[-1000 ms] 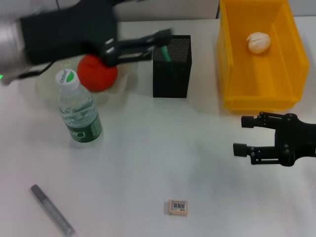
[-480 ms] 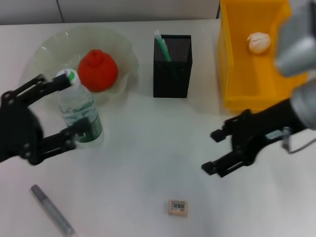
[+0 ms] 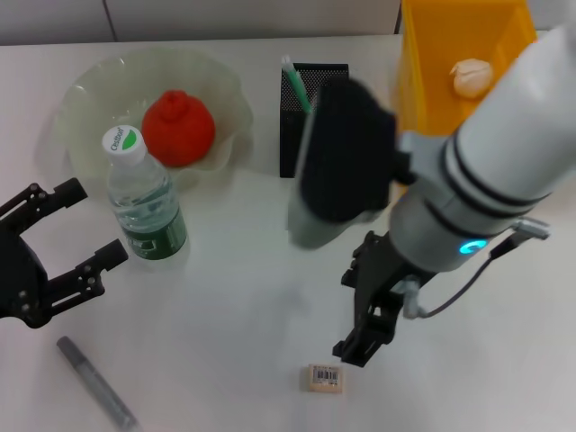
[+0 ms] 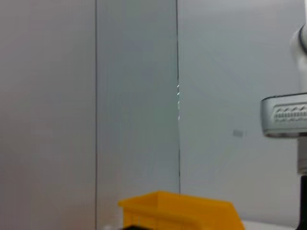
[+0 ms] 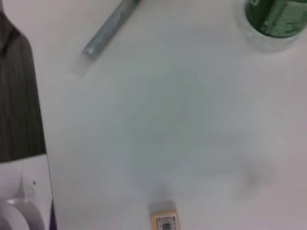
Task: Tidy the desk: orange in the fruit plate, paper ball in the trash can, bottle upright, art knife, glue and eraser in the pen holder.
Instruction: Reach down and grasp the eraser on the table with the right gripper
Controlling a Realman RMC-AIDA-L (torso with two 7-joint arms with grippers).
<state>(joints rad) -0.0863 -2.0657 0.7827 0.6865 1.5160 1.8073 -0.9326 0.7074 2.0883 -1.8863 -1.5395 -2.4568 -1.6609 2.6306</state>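
The right gripper (image 3: 358,335) is hanging just above the eraser (image 3: 324,377), jaws wide open, so it should be straddling the block's short sides squarely. Beyond the eraser, the left gripper (image 3: 70,234) is sitting spread wide beside the bottle (image 3: 144,202) (already upright). Farther off, the right arm is hiding much of the pen holder (image 3: 297,126).

White right arm (image 3: 504,153) with black bands, cyan light, grey cable; black pincers.
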